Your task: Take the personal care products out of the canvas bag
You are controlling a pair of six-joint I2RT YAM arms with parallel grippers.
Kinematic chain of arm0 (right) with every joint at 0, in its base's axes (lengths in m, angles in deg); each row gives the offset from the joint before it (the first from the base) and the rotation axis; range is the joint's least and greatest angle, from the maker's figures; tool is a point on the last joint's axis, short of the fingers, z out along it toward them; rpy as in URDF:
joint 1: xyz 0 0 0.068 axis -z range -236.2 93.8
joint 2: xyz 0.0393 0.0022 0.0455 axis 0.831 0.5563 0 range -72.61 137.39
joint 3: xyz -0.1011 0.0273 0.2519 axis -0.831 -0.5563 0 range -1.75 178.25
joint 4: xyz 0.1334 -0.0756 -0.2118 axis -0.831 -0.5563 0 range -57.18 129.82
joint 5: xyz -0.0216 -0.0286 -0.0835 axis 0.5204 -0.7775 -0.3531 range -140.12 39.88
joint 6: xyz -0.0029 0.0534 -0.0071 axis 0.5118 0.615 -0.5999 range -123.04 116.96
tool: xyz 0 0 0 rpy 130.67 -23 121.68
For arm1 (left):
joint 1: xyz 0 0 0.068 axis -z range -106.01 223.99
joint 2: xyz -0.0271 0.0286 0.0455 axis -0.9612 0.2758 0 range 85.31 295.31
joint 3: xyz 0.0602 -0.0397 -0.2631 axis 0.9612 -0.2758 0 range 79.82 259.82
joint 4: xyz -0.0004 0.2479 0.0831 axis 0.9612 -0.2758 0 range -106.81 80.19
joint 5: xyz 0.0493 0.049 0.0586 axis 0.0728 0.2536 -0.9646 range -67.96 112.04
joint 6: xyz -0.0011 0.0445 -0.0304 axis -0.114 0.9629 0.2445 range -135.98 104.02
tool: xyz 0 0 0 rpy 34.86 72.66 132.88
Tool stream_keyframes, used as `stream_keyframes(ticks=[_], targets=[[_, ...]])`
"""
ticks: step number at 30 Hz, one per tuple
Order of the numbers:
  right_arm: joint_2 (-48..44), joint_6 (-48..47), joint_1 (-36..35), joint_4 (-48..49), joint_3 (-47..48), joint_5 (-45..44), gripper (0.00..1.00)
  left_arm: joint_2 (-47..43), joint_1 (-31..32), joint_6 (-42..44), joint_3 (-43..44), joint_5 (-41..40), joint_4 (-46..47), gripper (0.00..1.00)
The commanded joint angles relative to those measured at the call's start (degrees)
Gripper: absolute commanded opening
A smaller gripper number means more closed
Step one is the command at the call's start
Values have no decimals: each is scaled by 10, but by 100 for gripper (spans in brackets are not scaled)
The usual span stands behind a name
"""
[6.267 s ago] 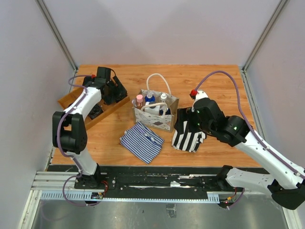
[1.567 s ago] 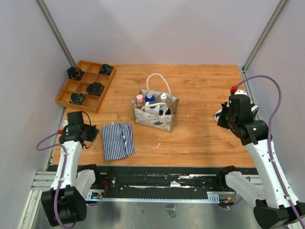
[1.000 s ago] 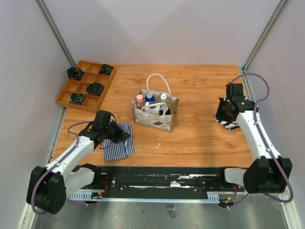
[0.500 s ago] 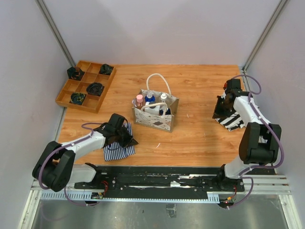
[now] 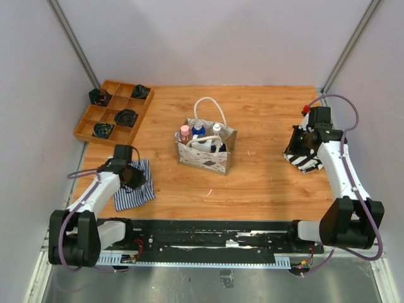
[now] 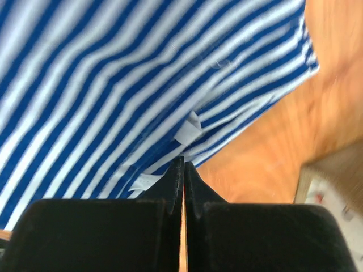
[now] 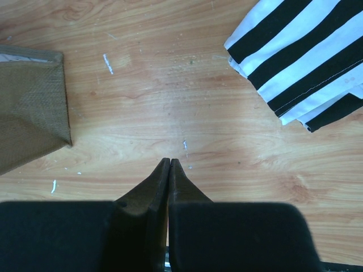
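**A:** What does the left wrist camera give you?

**B:** The left end effector has its fingers pressed together, with only a sliver of wood colour between them. Its tips sit at the blue-striped cloth, which fills the view ahead. To the right past the cloth's edge there is bare tabletop.

**A:** And the right one?

**B:** The right end effector is also closed on nothing, over bare wood. The black-and-white striped cloth lies ahead to its right, apart from the tips. A corner of the canvas bag lies ahead to its left.

**A:** Any bottles?

**B:** Only from above (neither wrist view looks into the bag). The bag stands upright between the two end effectors, well apart from both. The pink-capped bottle, blue-capped bottle and white-capped bottle are inside it. The wooden tray lies beyond the left end effector.
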Motion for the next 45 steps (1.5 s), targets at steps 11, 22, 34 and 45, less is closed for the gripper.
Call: stream_keyframes(ticks=[11, 22, 34, 45], targets=[[-49, -12, 12, -32, -10, 4, 1, -48, -356, 143, 12, 42, -49, 1], [-45, 10, 12, 1, -37, 35, 1, -194, -167, 105, -7, 102, -39, 1], [-94, 37, -34, 20, -56, 28, 1, -34, -77, 60, -30, 51, -12, 1], [-190, 37, -47, 3, -103, 96, 1, 85, -239, 87, -15, -21, -40, 0]])
